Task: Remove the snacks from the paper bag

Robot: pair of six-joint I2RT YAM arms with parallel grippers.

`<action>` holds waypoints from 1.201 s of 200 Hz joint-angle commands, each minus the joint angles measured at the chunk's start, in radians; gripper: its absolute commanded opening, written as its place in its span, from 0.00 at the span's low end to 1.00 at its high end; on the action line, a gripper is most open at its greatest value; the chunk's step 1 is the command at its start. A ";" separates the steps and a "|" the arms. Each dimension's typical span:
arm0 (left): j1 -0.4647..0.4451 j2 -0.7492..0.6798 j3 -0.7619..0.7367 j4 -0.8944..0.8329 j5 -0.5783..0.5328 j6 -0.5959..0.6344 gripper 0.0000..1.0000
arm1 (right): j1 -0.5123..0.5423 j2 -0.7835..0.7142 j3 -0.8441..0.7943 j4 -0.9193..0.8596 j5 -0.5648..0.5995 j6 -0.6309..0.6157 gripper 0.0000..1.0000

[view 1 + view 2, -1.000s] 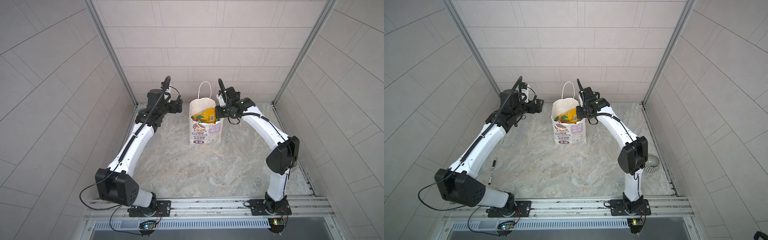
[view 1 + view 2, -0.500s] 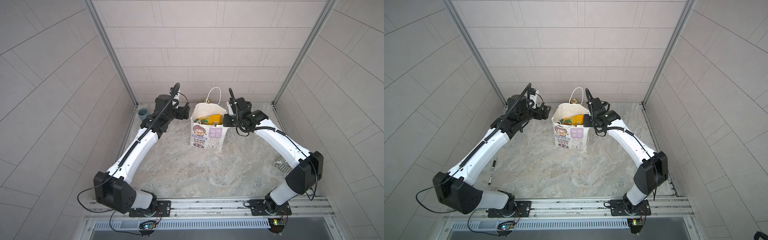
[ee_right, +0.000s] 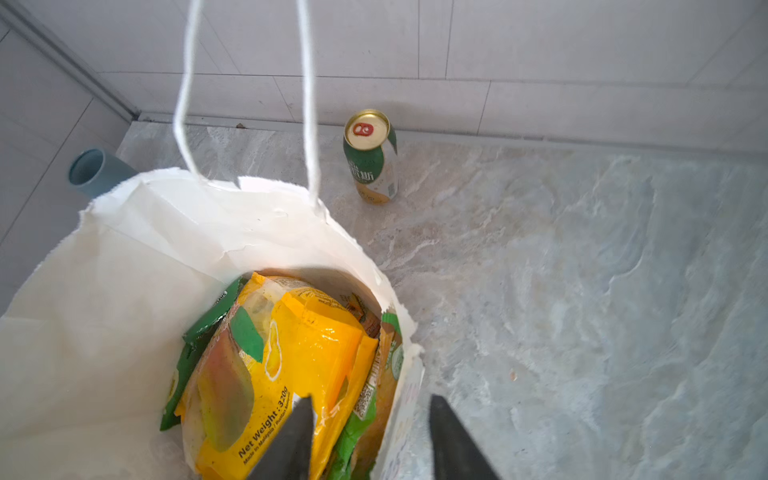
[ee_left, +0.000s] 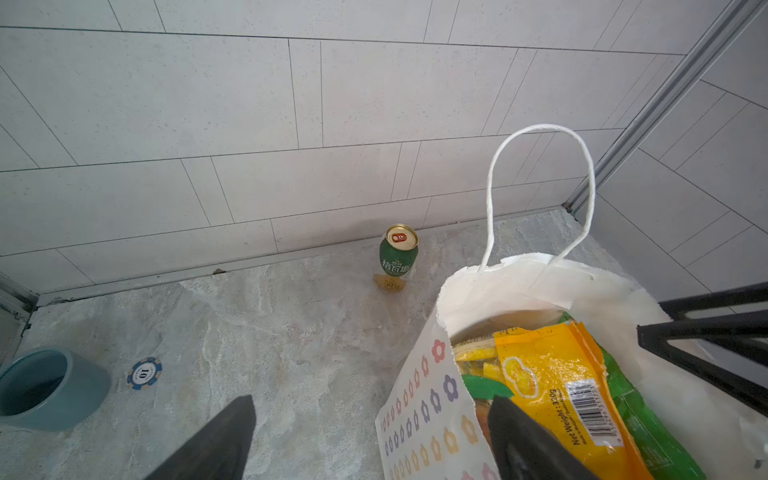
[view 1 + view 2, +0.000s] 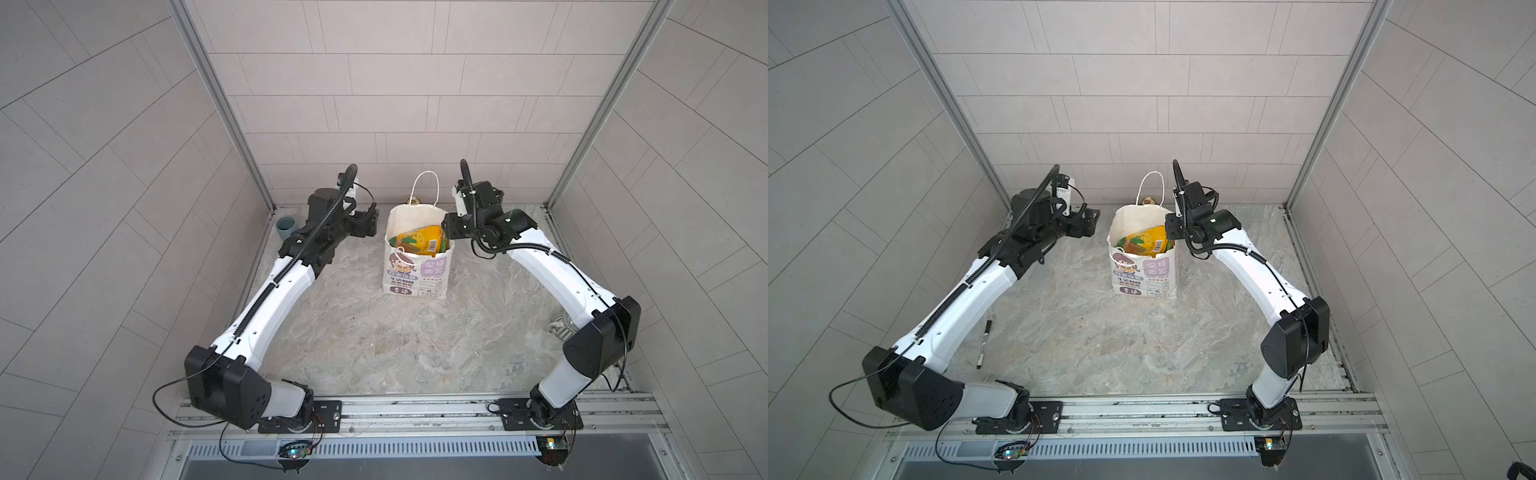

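**Two end effectors at the rim of a light bag, tip-over the hazard**

Both top views: shows the paper bag upright at centre of the counter, the snacks packed inside, none out yet. Puts the left end effector just left of the bag, the right end effector at its right rim. Could topple so light a bag with one sideways nudge.

Left wrist view: finds the left end effector spread wide at the bottom edge, one finger across the packets, the other over bare counter, flowered wall between. Would crumple or drag paper if shut here. Sets a green can at frame centre, in the path of a fall.

Right wrist view: catches the right end effector partly parted at bottom centre, empty, astride the rim. Might pinch wall and yellow packet together and hoist everything. Leaves the cord handle upright at top centre, a likely snag.
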State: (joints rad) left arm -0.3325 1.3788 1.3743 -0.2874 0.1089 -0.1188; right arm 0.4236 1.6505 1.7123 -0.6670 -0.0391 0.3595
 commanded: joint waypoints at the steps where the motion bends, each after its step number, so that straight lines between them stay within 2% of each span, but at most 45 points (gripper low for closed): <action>1: -0.004 -0.042 0.058 0.013 0.012 0.012 0.94 | -0.056 -0.046 0.050 0.010 -0.045 -0.051 0.66; 13: -0.004 -0.034 0.087 -0.008 0.048 0.033 0.94 | -0.098 -0.037 0.072 0.003 -0.116 -0.094 0.73; 40: -0.004 -0.009 0.133 -0.041 0.173 0.114 0.93 | -0.161 0.019 0.109 -0.016 -0.315 -0.266 0.76; 60: -0.003 0.020 0.175 -0.094 0.220 0.194 0.93 | -0.164 0.069 0.147 -0.071 -0.360 -0.391 0.75; 89: -0.004 0.075 0.249 -0.222 0.285 0.317 0.93 | -0.164 0.157 0.244 -0.155 -0.390 -0.479 0.75; 107: -0.004 0.071 0.212 -0.211 0.325 0.341 0.93 | -0.159 0.220 0.324 -0.245 -0.427 -0.530 0.74; 129: -0.004 0.058 0.164 -0.148 0.371 0.362 0.93 | -0.140 0.264 0.362 -0.267 -0.397 -0.574 0.71; 152: -0.004 0.062 0.180 -0.154 0.364 0.344 0.92 | -0.134 0.307 0.375 -0.211 -0.400 -0.575 0.59; 172: -0.004 0.054 0.148 -0.115 0.397 0.348 0.92 | -0.129 0.369 0.454 -0.234 -0.438 -0.586 0.43; 189: -0.004 0.056 0.146 -0.110 0.377 0.355 0.92 | -0.119 0.419 0.520 -0.265 -0.472 -0.602 0.37; 205: -0.004 0.060 0.147 -0.104 0.356 0.354 0.91 | -0.107 0.461 0.589 -0.313 -0.458 -0.623 0.21; 227: -0.003 0.068 0.144 -0.095 0.357 0.352 0.91 | -0.101 0.498 0.643 -0.369 -0.452 -0.652 0.15; 240: -0.004 0.072 0.147 -0.095 0.353 0.353 0.91 | -0.100 0.504 0.653 -0.380 -0.441 -0.655 0.06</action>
State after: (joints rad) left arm -0.3340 1.4509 1.5269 -0.4156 0.4664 0.2222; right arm 0.3153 2.1448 2.3253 -0.9634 -0.4744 -0.2451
